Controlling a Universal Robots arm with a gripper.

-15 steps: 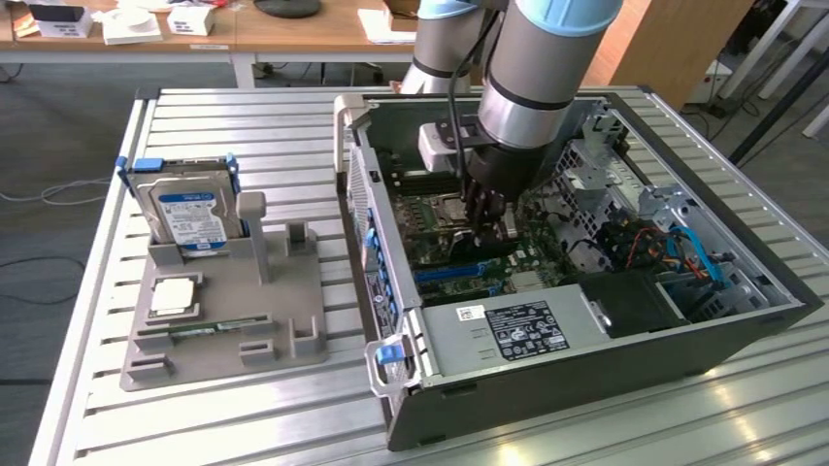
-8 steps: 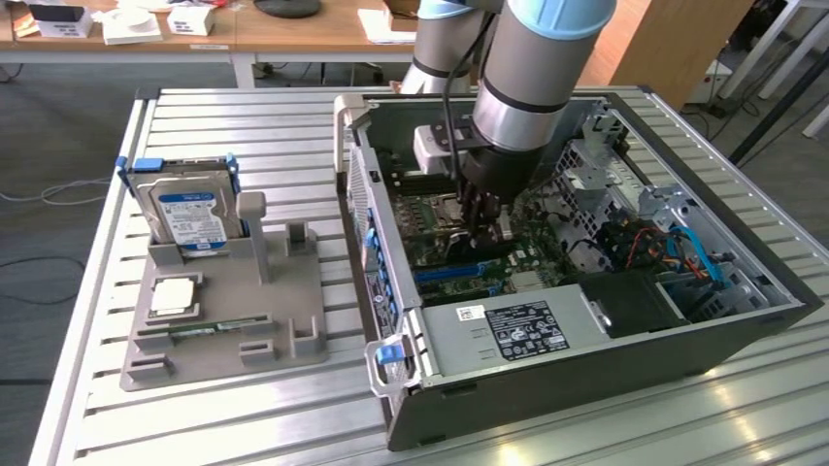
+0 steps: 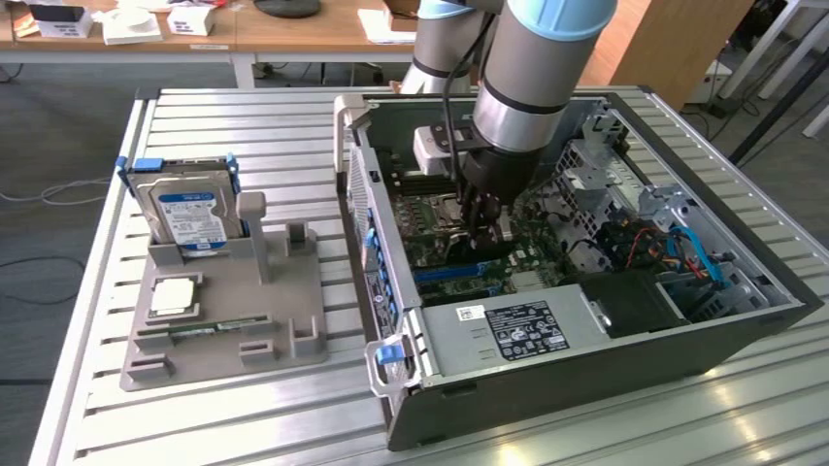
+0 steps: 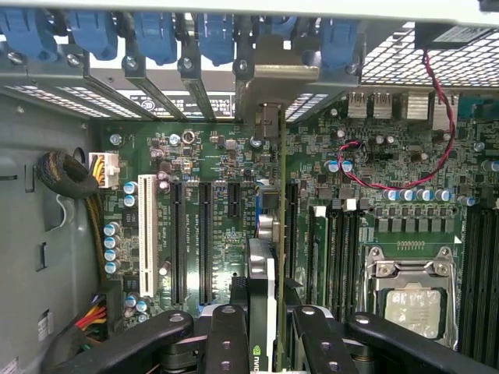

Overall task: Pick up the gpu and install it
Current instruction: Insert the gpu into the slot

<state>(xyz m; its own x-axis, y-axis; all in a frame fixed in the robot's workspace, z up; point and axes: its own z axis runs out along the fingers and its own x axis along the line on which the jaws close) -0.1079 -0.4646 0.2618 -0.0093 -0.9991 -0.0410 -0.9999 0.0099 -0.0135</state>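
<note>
Gpu [image 4: 262,269] pinched on edge between narrow jaws of gripper [image 4: 263,323], hanging upright inside computer case [image 3: 545,388] over motherboard [image 4: 226,156], metal end toward back wall, likely to meet slot straight.

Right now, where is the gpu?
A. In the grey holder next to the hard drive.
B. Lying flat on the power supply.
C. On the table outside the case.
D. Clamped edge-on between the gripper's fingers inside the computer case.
D: the wrist view shows the gpu edge-on in the gripper, above the motherboard inside the computer case.
</note>
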